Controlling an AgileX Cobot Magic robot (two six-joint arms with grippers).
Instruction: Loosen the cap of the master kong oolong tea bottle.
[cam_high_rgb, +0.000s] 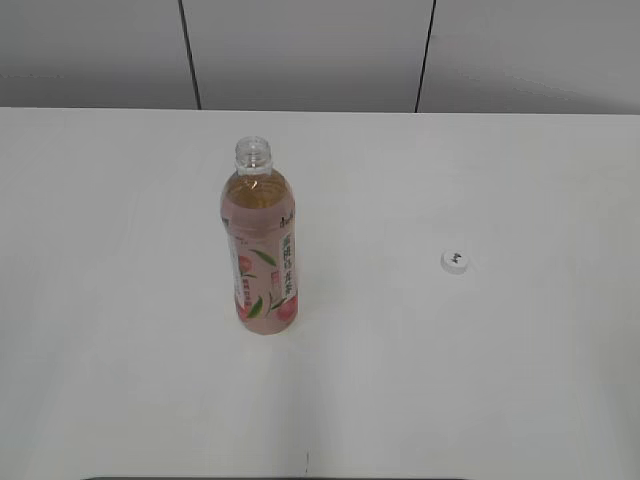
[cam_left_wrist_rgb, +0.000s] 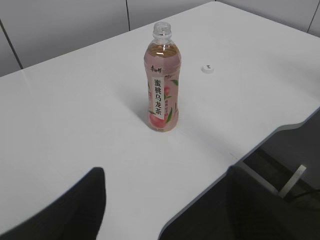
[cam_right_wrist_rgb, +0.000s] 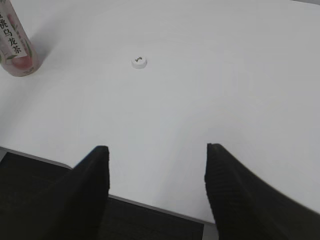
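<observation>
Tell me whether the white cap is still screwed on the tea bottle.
No: the slim clear plastic tea bottle stands with its neck open, and the small round white plastic cap lies apart on the white table.

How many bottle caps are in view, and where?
1: the cap lies on the table, off the bottle, to its right in the exterior view. Nothing hides another.

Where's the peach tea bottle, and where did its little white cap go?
master kong oolong tea bottle (cam_high_rgb: 262, 262), exterior view, middle of its pink label.
cap (cam_high_rgb: 455, 262), exterior view, its top, lying on the table away from the bottle.
</observation>
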